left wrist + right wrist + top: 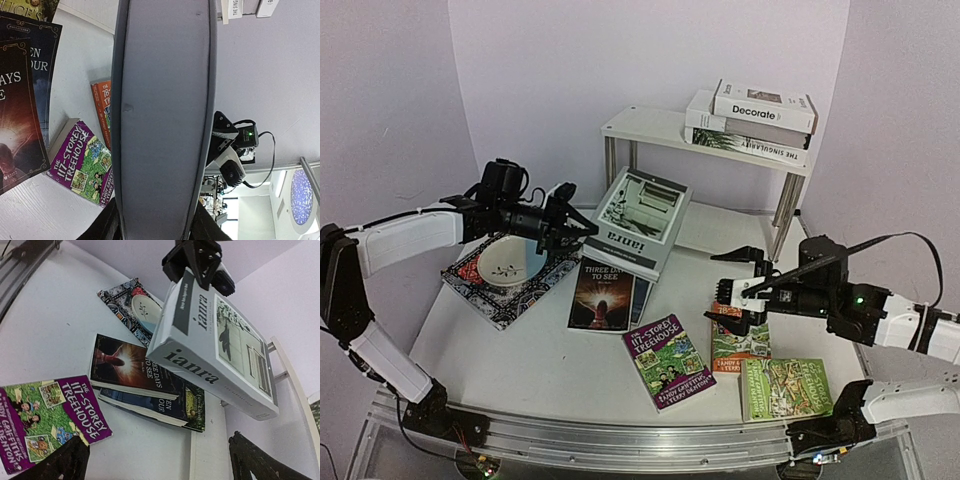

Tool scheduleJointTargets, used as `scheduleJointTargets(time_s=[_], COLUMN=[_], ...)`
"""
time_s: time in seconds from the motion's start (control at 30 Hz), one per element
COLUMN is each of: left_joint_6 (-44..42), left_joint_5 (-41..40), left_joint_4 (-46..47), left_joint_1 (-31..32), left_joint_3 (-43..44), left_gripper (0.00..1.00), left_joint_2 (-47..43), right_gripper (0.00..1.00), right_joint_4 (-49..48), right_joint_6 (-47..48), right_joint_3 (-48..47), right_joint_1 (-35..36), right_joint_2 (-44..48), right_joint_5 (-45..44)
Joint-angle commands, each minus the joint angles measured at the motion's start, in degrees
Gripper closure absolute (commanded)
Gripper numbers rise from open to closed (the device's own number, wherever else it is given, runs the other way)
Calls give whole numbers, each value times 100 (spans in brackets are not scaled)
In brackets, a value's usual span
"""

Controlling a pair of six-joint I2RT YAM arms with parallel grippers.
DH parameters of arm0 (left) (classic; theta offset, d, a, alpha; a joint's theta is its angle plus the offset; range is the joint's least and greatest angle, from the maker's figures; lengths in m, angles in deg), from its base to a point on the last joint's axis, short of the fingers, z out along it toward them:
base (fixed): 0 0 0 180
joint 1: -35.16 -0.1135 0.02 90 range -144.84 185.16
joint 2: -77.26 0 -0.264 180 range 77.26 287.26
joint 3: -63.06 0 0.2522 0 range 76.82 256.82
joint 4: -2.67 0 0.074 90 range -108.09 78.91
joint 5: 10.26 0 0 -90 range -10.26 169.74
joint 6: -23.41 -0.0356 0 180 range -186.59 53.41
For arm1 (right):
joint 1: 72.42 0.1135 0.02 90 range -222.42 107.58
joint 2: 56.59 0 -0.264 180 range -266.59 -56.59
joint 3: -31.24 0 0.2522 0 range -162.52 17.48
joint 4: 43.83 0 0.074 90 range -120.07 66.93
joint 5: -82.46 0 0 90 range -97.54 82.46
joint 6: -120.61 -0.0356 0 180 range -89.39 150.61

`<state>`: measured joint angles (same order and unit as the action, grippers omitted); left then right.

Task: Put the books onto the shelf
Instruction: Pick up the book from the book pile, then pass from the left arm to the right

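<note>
We hold the "ianra" hardback (642, 212) aloft, just in front of the shelf (655, 125).
Top: our left gripper (565, 226) clamps its left side, length running back, shelf behind; right gripper (732, 297) gapes wide, empty. Left wrist: the book's grey edge fills the view. Right wrist: it tilts above the dark novels (135, 370).

Grey hardback (195, 360) matt; purple paperback (668, 360) glossy; shelf (650, 125) legs chrome.
</note>
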<state>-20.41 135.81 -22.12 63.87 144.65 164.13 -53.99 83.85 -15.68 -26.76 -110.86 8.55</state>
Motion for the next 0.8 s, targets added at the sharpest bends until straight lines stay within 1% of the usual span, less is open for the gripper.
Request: scheduleJointTargets(time_s=[0.0, 0.1, 0.3, 0.47, 0.63, 0.7, 0.77], left_joint_6=[-219, -249, -178, -156, -203, -231, -231], left_joint_5=[872, 1087, 1554, 1994, 2341, 2417, 2460], left_joint_4=[205, 207, 210, 209, 206, 206, 207], left_joint_1=[-89, -237, -654, -682, -681, -682, -683], left_joint_3=[112, 165, 323, 467, 501, 483, 442], left_gripper=[59, 59, 59, 61, 61, 61, 61], left_joint_2=[-60, -22, 13, 141, 214, 204, 194], right_gripper=[2, 2, 2, 2, 2, 2, 2], right_joint_4=[-118, -214, -330, -633, -733, -988, -1621], right_joint_6=[1142, 1399, 1805, 1917, 2074, 2177, 2323], right_joint_3=[-258, -312, -394, -372, -467, -423, -274], right_joint_1=[358, 468, 480, 483, 482, 480, 483], right_joint_2=[-236, -433, -568, -580, -648, -663, -653], right_joint_5=[-616, -891, -1126, -1104, -1194, -1206, -1165])
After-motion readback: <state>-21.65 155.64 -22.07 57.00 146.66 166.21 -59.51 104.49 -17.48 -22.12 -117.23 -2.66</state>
